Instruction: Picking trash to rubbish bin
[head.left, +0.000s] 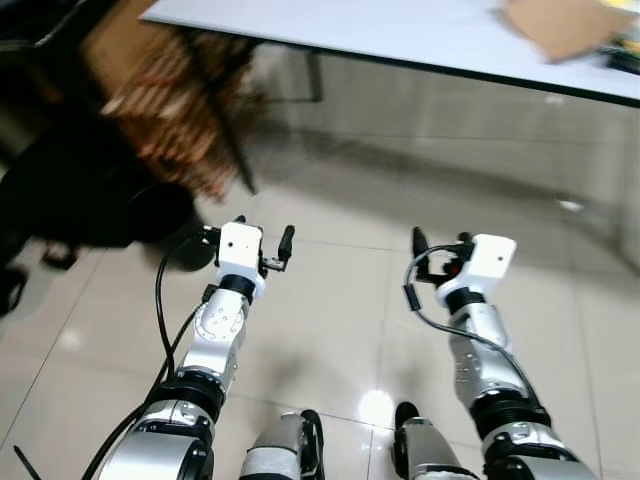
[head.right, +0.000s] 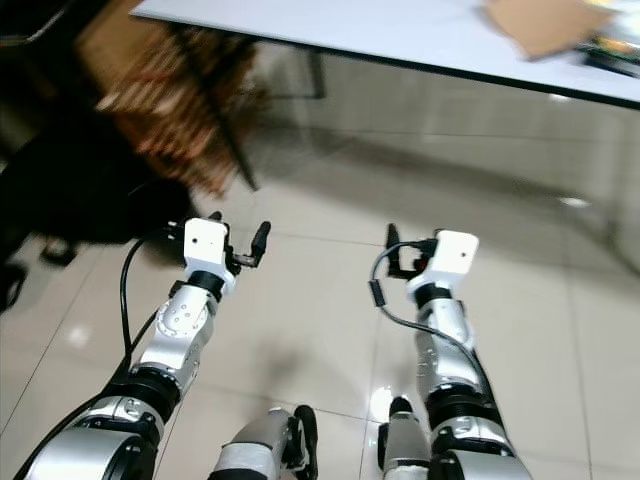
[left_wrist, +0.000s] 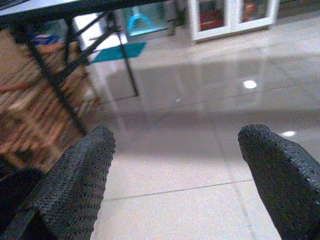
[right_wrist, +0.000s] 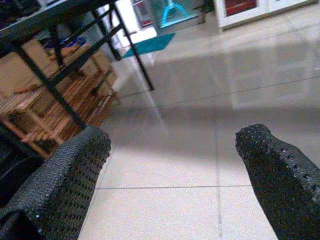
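Trash here is hard to pin down: the likeliest piece is a flat brown cardboard sheet (head.left: 560, 25) lying on the white table top (head.left: 400, 30) at the far right, well away from both grippers.

The floor (head.left: 340, 200) is glossy pale beige tile with thin grout lines, and it reflects ceiling lights. At the far left sits a dark, rounded black shape (head.left: 80, 190), too blurred to tell whether it is a bin or a bag. Just beside it, under the table's edge, is a stack of slatted wooden pieces (head.left: 170, 110), crossed by a slanted black metal table leg (head.left: 215, 100).

The left gripper (left_wrist: 175, 150) hangs above bare tile with its knobbly black fingers (left_wrist: 75, 175) spread wide and nothing between them. The right gripper (right_wrist: 172, 150) is level with it, equally wide apart and empty.

Across the room lie a teal mat (left_wrist: 120, 50) and a white cabinet (left_wrist: 230, 15) with glazed doors.
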